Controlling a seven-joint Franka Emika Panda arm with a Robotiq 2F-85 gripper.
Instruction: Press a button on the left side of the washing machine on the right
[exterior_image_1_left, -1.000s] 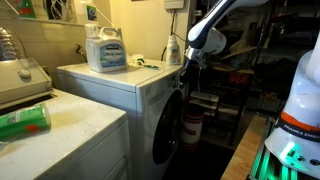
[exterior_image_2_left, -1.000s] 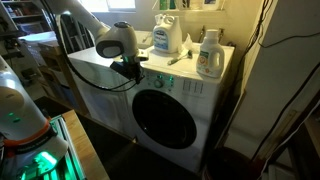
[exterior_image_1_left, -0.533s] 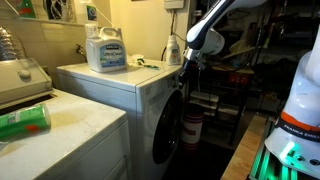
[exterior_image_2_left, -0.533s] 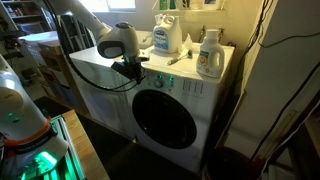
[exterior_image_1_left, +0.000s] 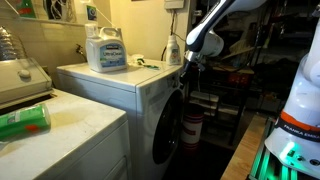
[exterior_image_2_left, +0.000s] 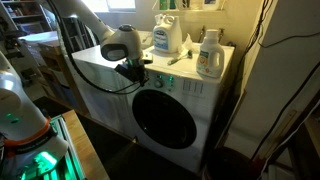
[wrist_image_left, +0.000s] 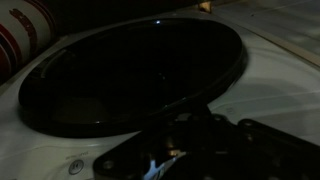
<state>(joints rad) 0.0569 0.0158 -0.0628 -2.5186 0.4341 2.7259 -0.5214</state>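
Wrist view is filled mostly by the round dark porthole door (wrist_image_left: 130, 75), set in the white front of the washing machine (wrist_image_left: 275, 95). The gripper (wrist_image_left: 195, 150) is seen only as a dark mass along the bottom edge of that picture. Its jaws are clenched. A red-and-white striped container (wrist_image_left: 25, 35) is glimpsed at the top left corner of the same view.

In both exterior views the washing machine (exterior_image_2_left: 205, 105) (exterior_image_1_left: 135, 95) is shown standing upright, with its flat top used as a counter. The gripper (exterior_image_2_left: 137, 71) is held against the upper front of the machine, just below the counter's front edge and close to its front left corner, above the porthole door (exterior_image_2_left: 163, 117). In an exterior view the gripper (exterior_image_1_left: 186, 68) is seen at that same front edge, but contact with a button cannot be confirmed.

A large blue-and-white detergent jug (exterior_image_1_left: 105, 48) (exterior_image_2_left: 167, 38) is placed near the back edge of the counter. A smaller white bottle (exterior_image_2_left: 208, 55) (exterior_image_1_left: 173, 48) is stood toward the front right corner. A lower white flat-topped machine (exterior_image_1_left: 85, 115) is seen beside the washing machine in an exterior view, and a green bottle (exterior_image_1_left: 25, 122) is laid on its side on top of it.
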